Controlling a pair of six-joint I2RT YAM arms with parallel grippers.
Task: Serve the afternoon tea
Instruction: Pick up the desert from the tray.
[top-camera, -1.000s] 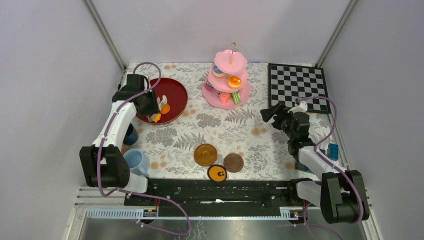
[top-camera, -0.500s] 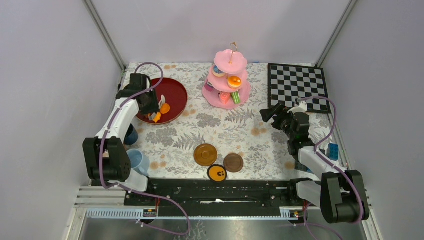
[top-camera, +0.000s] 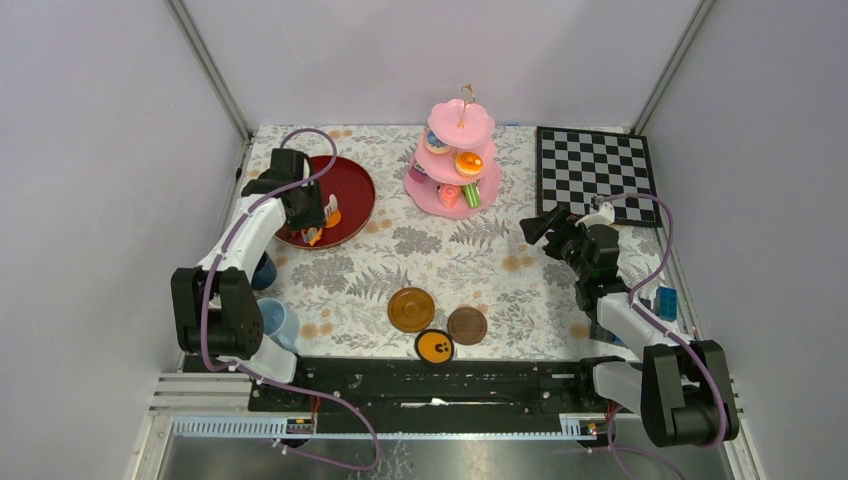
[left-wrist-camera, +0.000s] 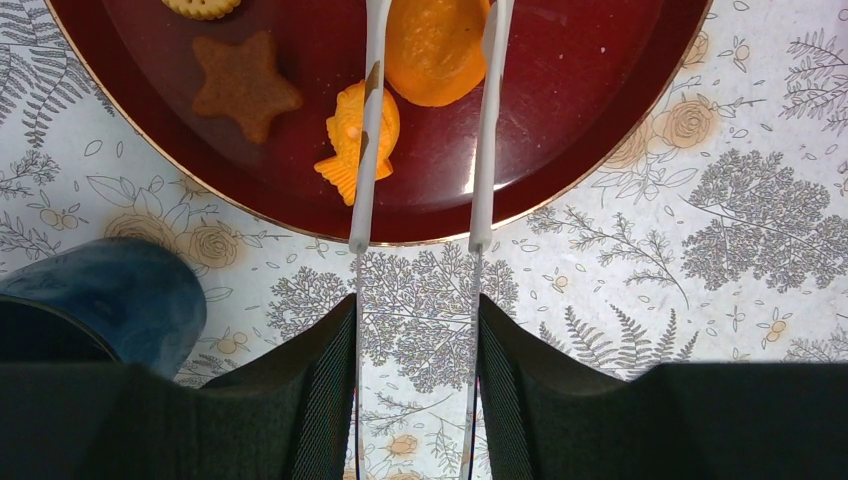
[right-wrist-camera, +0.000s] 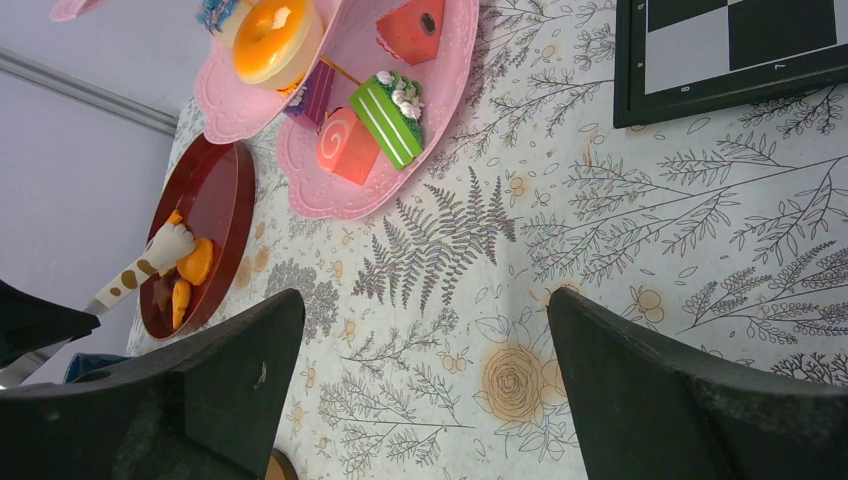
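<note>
Left wrist view | left gripper (top-camera: 325, 213) open, fingers straddling orange pastry (left-wrist-camera: 435, 50) on red tray (left-wrist-camera: 600, 130), far left | step: grabbing pastry | next: pinch, lift, head right to cake stand (top-camera: 455, 165) | right gripper (right-wrist-camera: 420, 300) wide, empty

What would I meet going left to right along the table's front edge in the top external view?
light-blue cup → golden-brown saucer → dark-brown saucer → blue block. The orange-faced disc sits just in front of and between both saucers, so it is left out.
</note>
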